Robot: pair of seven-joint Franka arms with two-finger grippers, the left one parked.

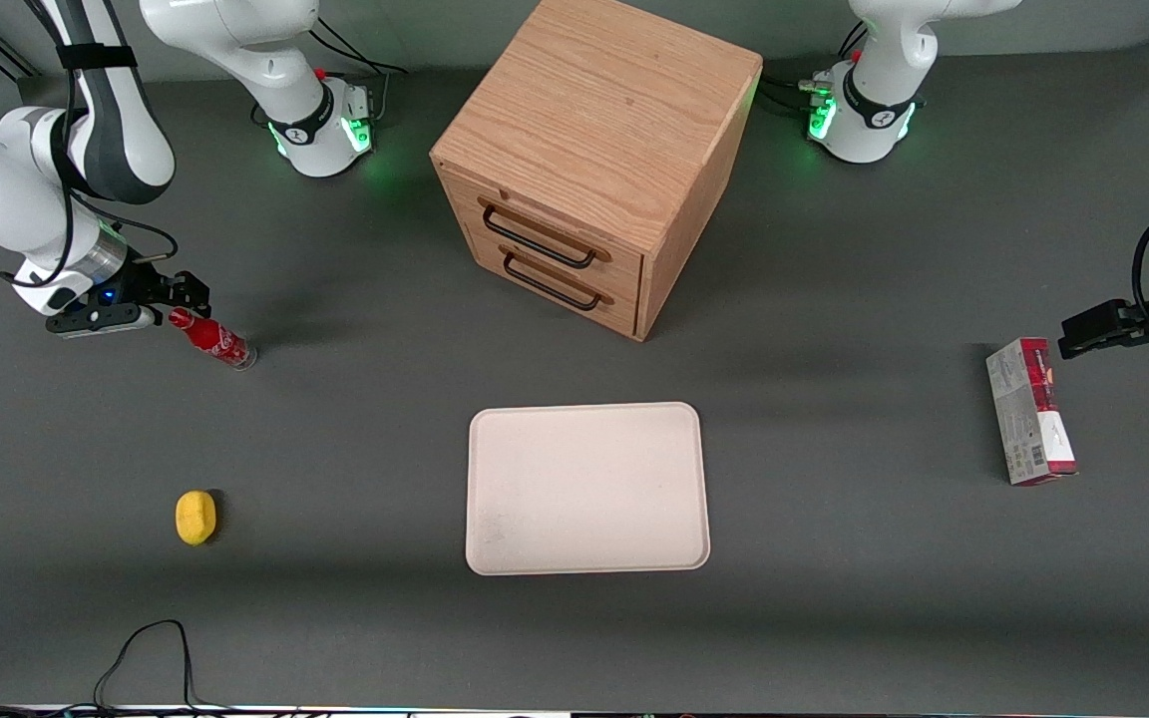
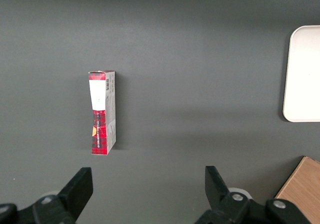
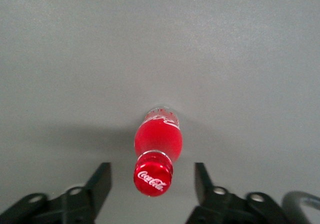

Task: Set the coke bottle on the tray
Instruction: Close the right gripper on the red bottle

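- While the dark grey surface (image 1: 355, 598) is carrying everything, it is showing one of each thing: one cabinet, one tray, one carton, one bottle, one yellow object.
- One wooden cabinet (image 1: 599, 150) is sitting farthest from the front camera, with two drawers showing, each bearing one dark handle.
- One cream-white tray (image 1: 587, 489) is lying flat in front of the cabinet, nearer to the front camera, with nothing resting on it; one edge of it is also showing in the left wrist view (image 2: 302, 73).
- One red-and-white carton (image 1: 1030, 411) is lying flat toward the parked arm's end of the surface, well apart from the tray, and is showing in the left wrist view too (image 2: 102, 112).
- One coke bottle (image 1: 212, 339) is standing upright on the surface toward the working arm's end, well apart from the tray and farther from the front camera than the yellow object.
- The tool (image 1: 173, 296) is hanging just beside the bottle's cap; in the right wrist view its two fingers (image 3: 100, 184) are standing spread wide, with the red cap (image 3: 153, 176) sitting between them and touching neither.
- The tool (image 3: 152, 184) is gripping nothing.
- One small yellow rounded object (image 1: 195, 518) is lying alone, nearer to the front camera than the bottle.
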